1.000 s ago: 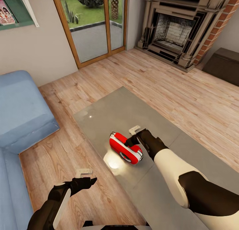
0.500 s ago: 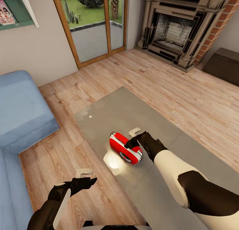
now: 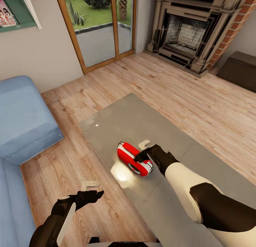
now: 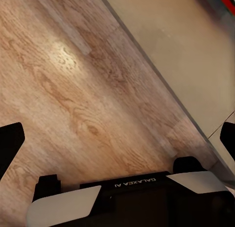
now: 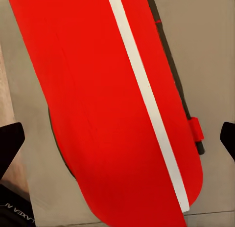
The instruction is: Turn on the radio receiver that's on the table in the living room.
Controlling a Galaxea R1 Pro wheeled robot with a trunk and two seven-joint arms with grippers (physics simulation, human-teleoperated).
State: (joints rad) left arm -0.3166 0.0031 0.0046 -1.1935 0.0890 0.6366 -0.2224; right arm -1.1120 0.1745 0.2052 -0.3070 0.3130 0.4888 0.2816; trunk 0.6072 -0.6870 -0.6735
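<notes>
On the glossy grey-beige table (image 3: 117,119), the radio receiver (image 3: 133,158) stands upright near the table's middle, its red body edged in white trim, with a bright reflection on the tabletop just beside it. The right gripper (image 3: 142,151) is positioned directly at the receiver's upper flank; in the head view one dark finger (image 3: 144,144) stands above the red casing and touches or nearly touches it, contact not confirmable. In the right wrist view the receiver (image 5: 112,104) lies between the two dark fingertips at the frame edges, which are spread wide apart and do not grip the casing; a white stripe and a thin dark handle run along it. The left gripper (image 3: 93,189) hangs over the wood plank floor (image 3: 199,97) off the table's near edge, well apart from the receiver; the left wrist view shows its fingers (image 4: 11,141) spread wide with nothing between them. A blue sofa (image 3: 21,122) stands beside the table, a fireplace (image 3: 188,33) beyond.
</notes>
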